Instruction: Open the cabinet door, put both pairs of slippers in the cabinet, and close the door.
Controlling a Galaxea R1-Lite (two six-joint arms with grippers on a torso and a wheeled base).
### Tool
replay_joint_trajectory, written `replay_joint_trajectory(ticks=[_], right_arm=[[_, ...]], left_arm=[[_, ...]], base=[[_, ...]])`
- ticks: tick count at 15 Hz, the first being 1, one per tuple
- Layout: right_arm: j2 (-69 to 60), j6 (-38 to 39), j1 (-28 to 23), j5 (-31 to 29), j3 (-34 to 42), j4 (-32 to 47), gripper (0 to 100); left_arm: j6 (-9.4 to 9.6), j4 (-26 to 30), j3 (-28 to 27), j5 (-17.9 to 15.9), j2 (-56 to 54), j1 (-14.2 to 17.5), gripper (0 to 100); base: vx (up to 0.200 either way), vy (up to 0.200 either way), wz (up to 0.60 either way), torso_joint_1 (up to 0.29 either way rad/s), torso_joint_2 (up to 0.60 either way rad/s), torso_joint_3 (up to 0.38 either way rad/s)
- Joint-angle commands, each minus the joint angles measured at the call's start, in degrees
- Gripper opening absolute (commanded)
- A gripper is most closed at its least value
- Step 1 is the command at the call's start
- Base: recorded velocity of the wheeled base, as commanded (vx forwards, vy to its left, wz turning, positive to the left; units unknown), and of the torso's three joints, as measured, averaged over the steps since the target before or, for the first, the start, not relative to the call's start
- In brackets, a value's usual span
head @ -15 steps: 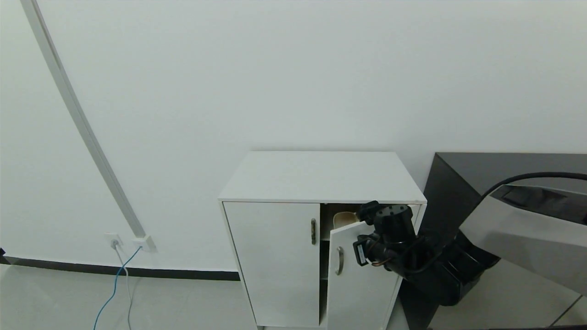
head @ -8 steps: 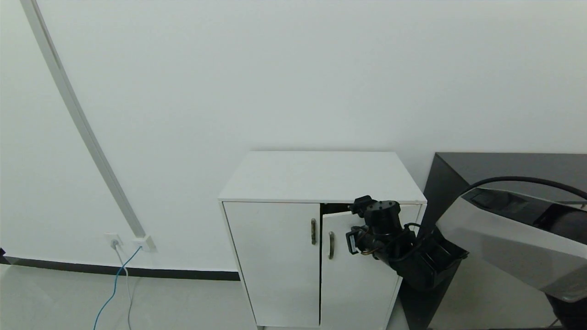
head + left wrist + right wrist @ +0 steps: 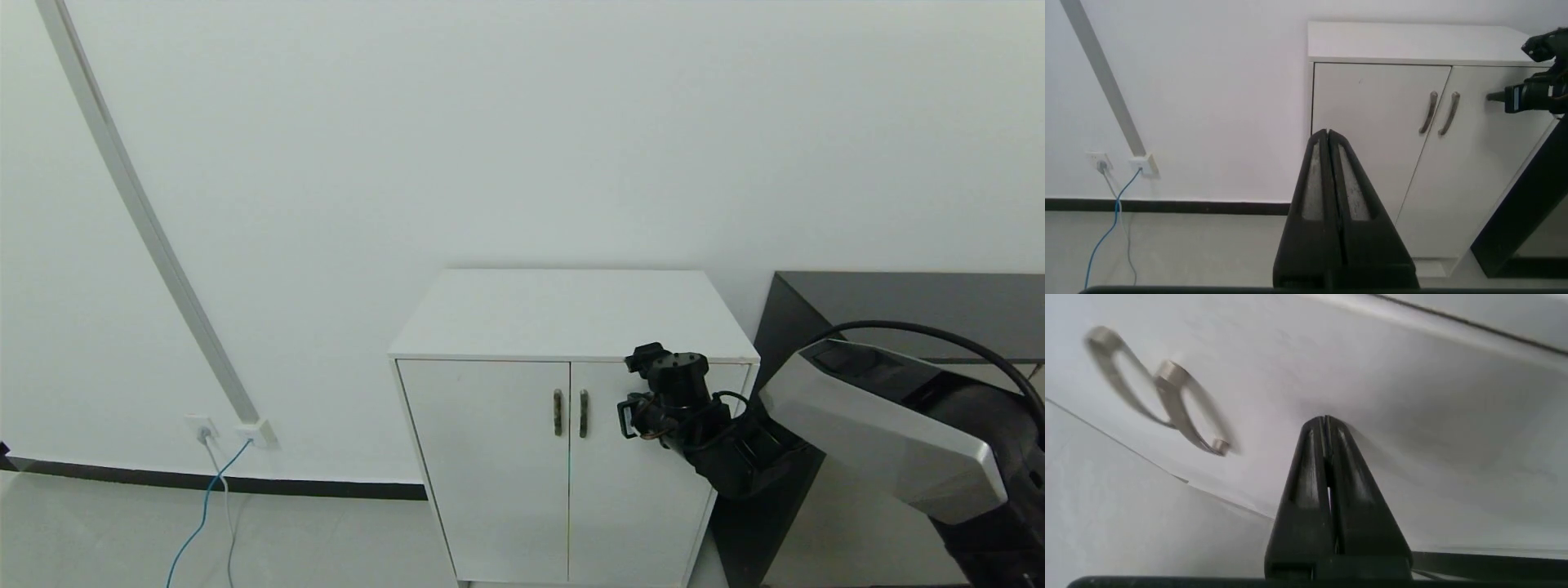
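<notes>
I judge this to be the last step, closing the door, and it looks all but done: the right door (image 3: 629, 506) of the cabinet (image 3: 571, 314) lies flush with the left door (image 3: 482, 465), the seam between them a thin straight line from the top edge down to the floor. My right gripper (image 3: 627, 412) is clenched, fingers pressed together with nothing between them, its tip against the right door's upper part, just beside the handle (image 3: 584, 412) and below the cabinet's top edge. My left gripper (image 3: 1328, 139) is likewise clenched on nothing and hangs well apart from the cabinet front. The next move, as I see it, calls for drawing the right arm straight back off the panel without snagging the handle, then checking that the door does not spring open. The cabinet is plain white, two doors with slim metal handles side by side at the centre seam, standing against the wall.
</notes>
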Motion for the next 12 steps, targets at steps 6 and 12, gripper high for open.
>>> replay_joint_trajectory(ticks=[6,12], right_arm=[[2.1,0.7,-1.2,0.2,-3.2,0.0,0],[1.2,0.7,-1.1,0.2,-1.4,-0.3,0]], left_arm=[[-0.02,0.0,0.0,0.0,0.1,0.0,0],[-0.02,0.0,0.0,0.0,0.1,0.0,0]], base=[[0.000,0.000,0.00,0.000,0.00,0.000],[0.000,0.000,0.00,0.000,0.00,0.000]])
